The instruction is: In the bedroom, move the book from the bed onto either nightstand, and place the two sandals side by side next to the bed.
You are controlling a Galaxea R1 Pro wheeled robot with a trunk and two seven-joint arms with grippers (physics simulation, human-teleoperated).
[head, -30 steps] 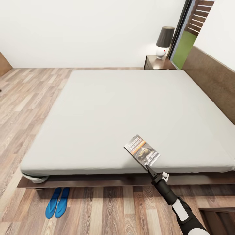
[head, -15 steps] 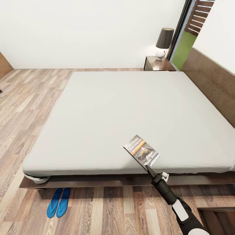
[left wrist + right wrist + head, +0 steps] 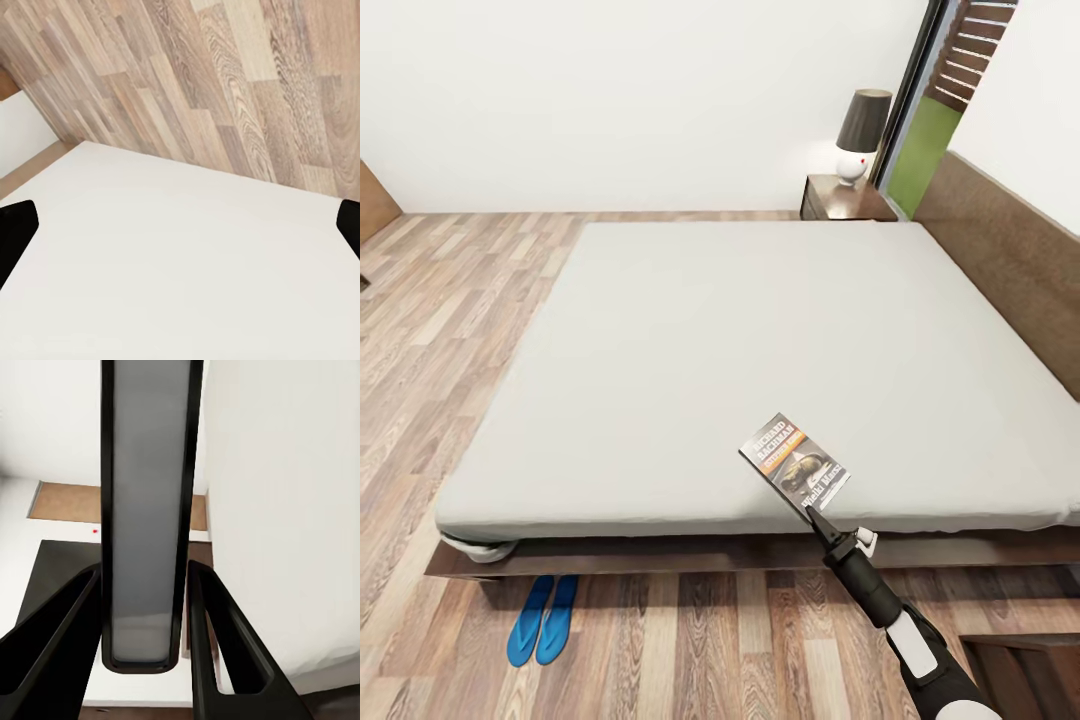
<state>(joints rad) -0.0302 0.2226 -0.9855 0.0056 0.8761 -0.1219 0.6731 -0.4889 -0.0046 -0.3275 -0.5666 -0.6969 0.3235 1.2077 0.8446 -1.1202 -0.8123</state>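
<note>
Camera drift only since a second ago: bed and sandals sit slightly right and lower in the head view, while the book and right arm keep the same spot in frame.

Far left, wood plank floor [image 3: 420, 330]. Two blue sandals [image 3: 542, 620] lie side by side on it, touching or nearly so, just beside the near left corner of the bed [image 3: 760, 330], toes tucked under the dark frame.

Centre: flat pale grey mattress, bare.

Right of centre: book [image 3: 794, 463] held up above the near mattress edge, cover facing the camera, white lettering and orange band readable. Right gripper [image 3: 809, 513] pinches its lower edge; in the right wrist view the book [image 3: 146, 517] stands edge-on between the two dark fingers [image 3: 225, 652].

Far right, back: nightstand [image 3: 847, 198] beside the headboard [image 3: 1010, 250], carrying a lamp [image 3: 857, 135] with white base and dark shade.

Left gripper [image 3: 180, 225]: finger tips at opposite edges of the left wrist view, spread wide, nothing between.
</note>
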